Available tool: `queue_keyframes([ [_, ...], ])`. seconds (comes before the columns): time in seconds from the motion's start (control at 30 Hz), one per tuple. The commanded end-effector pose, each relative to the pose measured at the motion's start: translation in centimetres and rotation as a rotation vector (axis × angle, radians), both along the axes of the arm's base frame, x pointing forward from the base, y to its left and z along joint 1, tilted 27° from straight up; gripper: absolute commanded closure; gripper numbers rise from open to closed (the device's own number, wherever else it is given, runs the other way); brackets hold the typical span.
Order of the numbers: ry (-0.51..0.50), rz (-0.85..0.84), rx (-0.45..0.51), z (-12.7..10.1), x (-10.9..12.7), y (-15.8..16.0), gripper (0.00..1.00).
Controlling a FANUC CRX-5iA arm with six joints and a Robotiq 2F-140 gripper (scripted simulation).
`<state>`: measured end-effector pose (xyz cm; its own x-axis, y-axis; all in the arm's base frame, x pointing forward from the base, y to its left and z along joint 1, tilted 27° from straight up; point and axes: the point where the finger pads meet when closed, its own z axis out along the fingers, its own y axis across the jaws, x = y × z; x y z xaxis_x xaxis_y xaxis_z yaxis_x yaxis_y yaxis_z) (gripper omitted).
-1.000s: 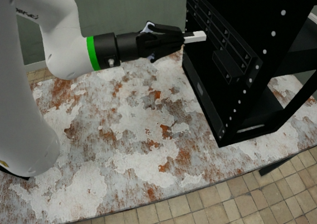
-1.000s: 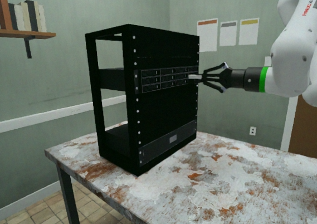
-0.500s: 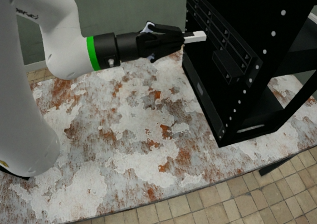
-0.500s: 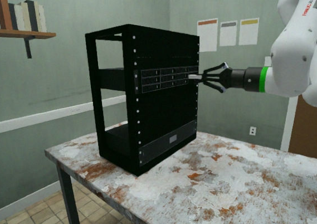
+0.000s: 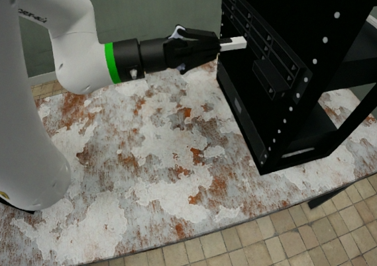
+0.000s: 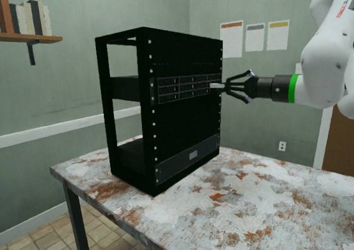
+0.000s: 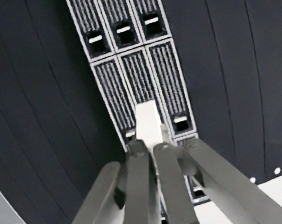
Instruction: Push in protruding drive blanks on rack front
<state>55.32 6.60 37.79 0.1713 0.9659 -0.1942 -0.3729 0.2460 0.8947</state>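
The black rack (image 5: 340, 66) (image 6: 179, 50) (image 7: 39, 129) stands upright at the table's far end. Its drive cage (image 6: 188, 88) holds a grid of black drive blanks across the front. One blank (image 5: 270, 77) in the lowest row, near the front post with white dots, sticks out well past the others. My gripper (image 5: 240, 43) (image 6: 217, 85) (image 7: 149, 116) is shut and empty, and held level. Its white fingertips are at the cage front, on the middle row at the end away from that protruding blank. I cannot tell how far the blank under the tips stands out.
The rack stands on a rusty white table (image 5: 141, 149) (image 6: 257, 193). A flat black panel unit (image 5: 240, 109) (image 6: 188, 155) fills the rack's bottom bay. The table edge is close behind and beside the rack. A shelf with books (image 6: 17, 18) hangs on the wall.
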Motion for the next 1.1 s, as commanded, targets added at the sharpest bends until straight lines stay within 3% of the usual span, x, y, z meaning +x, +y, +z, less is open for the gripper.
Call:
queue_keyframes([
  [0.0,-0.001,0.000,0.000,0.1,0.1,0.0,0.90],
  [1.07,-0.001,0.000,0.000,0.7,1.5,-0.1,0.90],
])
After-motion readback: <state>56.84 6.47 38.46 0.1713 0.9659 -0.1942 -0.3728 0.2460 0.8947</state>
